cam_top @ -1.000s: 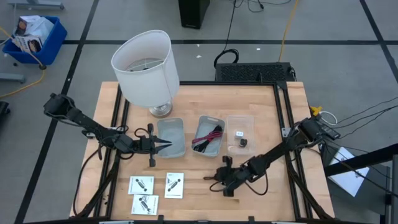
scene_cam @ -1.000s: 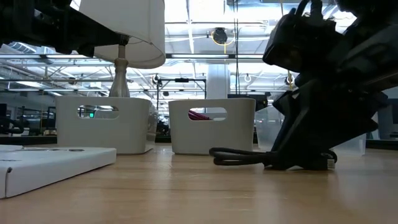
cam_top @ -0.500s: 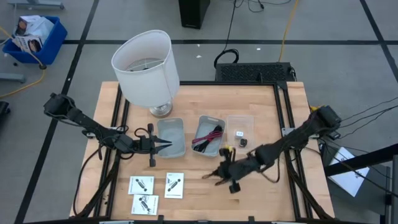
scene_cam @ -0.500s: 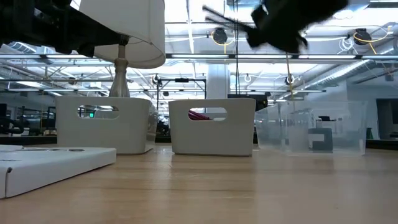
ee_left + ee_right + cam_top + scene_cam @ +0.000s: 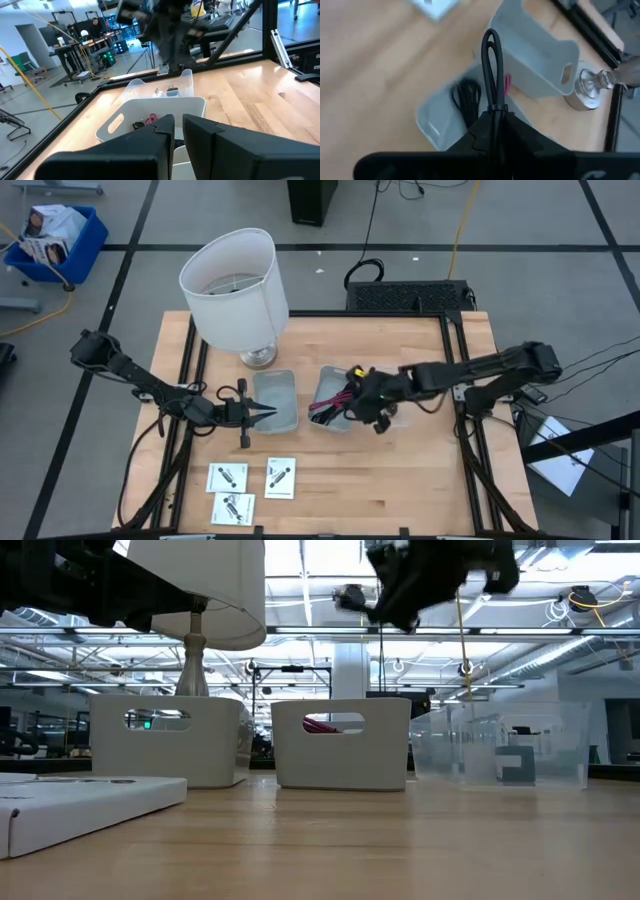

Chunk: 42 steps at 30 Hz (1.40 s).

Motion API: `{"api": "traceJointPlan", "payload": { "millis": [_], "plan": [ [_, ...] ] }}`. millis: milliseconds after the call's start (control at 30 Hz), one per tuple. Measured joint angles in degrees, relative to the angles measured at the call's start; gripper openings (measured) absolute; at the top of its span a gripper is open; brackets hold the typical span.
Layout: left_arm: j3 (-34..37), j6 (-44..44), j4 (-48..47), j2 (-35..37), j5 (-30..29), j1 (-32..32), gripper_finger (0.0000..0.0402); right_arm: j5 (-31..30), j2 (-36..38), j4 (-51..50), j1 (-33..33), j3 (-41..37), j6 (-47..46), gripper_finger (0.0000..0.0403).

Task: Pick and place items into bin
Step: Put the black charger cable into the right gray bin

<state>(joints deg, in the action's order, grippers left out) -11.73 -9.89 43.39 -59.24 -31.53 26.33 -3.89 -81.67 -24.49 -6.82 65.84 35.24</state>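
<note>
Lifted off the table, right gripper (image 5: 352,392) now pinches a black cable (image 5: 492,75) above middle bin (image 5: 322,418), which holds cables; left gripper (image 5: 262,412), slightly open, hovers at nine o'clock.

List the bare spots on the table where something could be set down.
Free: wood right of the white packets along the near edge, and the far right corner behind the clear bin. Crowded: the middle row of bins, where the right gripper holds a black cable over the middle bin.

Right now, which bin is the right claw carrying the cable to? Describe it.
Start at the white lamp. Three bins sit in a row in front of it; take the middle bin, under the right claw. Unlike its neighbours, it holds black and magenta cables.
</note>
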Motion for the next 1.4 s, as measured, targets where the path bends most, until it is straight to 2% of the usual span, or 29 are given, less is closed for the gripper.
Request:
{"api": "traceJointPlan", "payload": {
  "millis": [133,433,767,1033,1100,1167,1400],
  "plan": [
    [0.0,-0.5,0.0,0.0,0.0,0.0,0.0047,4.1,-2.4,1.2,4.0,0.0,7.3,0.0026],
    [0.0,-2.0,0.2,0.0,0.0,0.0,0.0047,4.2,-10.9,2.1,8.4,0.0,15.9,0.0024],
    [0.0,-2.1,0.3,0.0,0.0,0.0,0.0047,4.2,-18.7,4.5,9.5,0.0,16.9,0.0024],
    [0.0,-3.4,0.3,0.0,0.0,0.0,0.0047,4.2,-20.3,5.2,9.5,0.0,16.8,0.0027],
    [0.0,-3.5,0.3,0.0,0.0,0.0,0.0047,4.1,-20.2,5.7,9.5,0.0,14.1,0.0027],
    [0.0,-3.5,0.3,0.0,0.0,0.0,0.0047,4.1,-20.0,6.6,9.5,0.0,11.1,0.0036],
    [0.0,-3.1,0.2,0.0,0.0,0.0,0.0047,4.1,-18.8,5.7,9.5,0.0,10.0,0.0099]
  ]
}}
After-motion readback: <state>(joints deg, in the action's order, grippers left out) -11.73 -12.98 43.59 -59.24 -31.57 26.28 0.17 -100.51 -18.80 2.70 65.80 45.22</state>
